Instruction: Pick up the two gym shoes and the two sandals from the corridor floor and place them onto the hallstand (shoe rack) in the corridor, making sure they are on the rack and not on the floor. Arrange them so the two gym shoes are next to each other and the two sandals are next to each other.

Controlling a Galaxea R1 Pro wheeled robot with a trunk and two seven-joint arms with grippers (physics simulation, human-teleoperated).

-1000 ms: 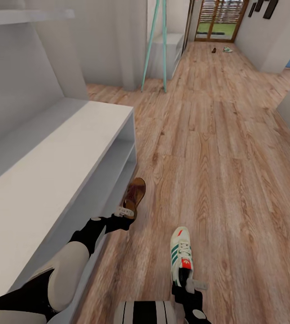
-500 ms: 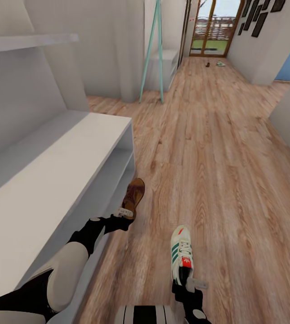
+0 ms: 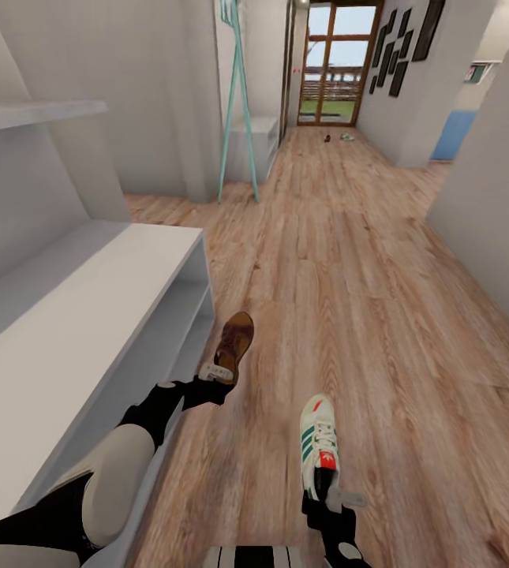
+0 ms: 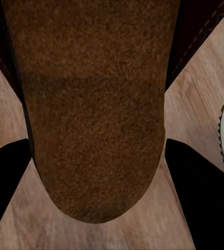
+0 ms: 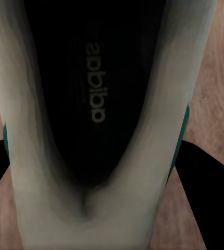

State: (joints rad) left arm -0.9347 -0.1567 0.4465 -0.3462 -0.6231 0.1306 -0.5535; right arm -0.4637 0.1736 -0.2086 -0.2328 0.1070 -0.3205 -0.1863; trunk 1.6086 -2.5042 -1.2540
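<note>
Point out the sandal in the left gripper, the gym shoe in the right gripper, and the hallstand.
sandal (image 3: pixel 234 341), head view, on its brown insole.
gym shoe (image 3: pixel 317 448), head view, on its laced white upper.
hallstand (image 3: pixel 88 315), head view, on its bare grey top.

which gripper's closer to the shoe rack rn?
Left. The left gripper, holding a sandal, is right beside the shoe rack; the right gripper, holding a sneaker, is farther out over the floor.

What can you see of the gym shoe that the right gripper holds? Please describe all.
The gym shoe is white with green side stripes, white laces and a red-orange patch on the tongue. The right gripper grips it at the heel, toe pointing forward, above the wood floor. The right wrist view shows its dark inside with printed lettering.
</note>
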